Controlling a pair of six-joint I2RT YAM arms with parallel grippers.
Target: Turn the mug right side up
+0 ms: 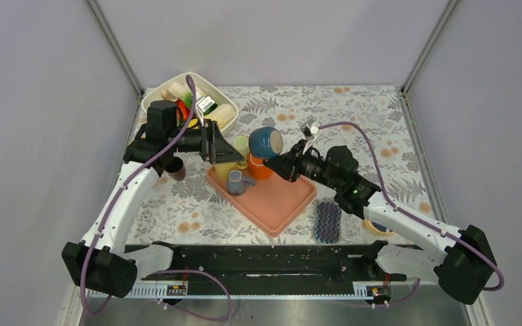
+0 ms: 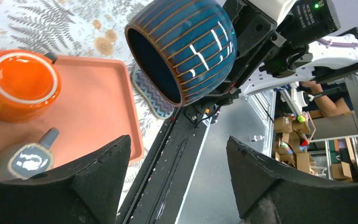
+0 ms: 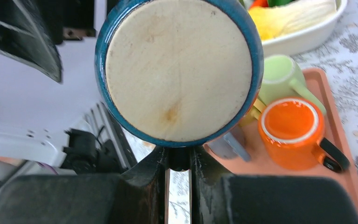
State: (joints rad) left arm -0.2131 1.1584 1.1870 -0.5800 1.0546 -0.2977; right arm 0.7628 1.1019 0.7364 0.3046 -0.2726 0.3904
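Note:
A blue striped mug [image 1: 266, 142] hangs in the air above the far end of the salmon tray [image 1: 282, 212]. It lies on its side, its opening toward my left gripper and its pale base [image 3: 177, 70] toward my right wrist camera. My right gripper [image 1: 284, 164] is shut on the mug's handle [image 3: 179, 158], just below the base. My left gripper [image 1: 223, 146] is open and empty, just left of the mug, its jaws wide apart in the left wrist view [image 2: 177, 156]. The mug's dark inside shows there [image 2: 154, 60].
On the tray stand an upside-down orange mug [image 1: 259, 168], a grey mug [image 1: 236, 182], a yellow mug [image 1: 225, 170] and a green mug [image 1: 242, 145]. A white bowl of toy food [image 1: 190, 102] is at the back left. A brown cup [image 1: 175, 168], a zigzag sponge [image 1: 327, 221] and a tape roll [image 1: 378, 227] lie on the table.

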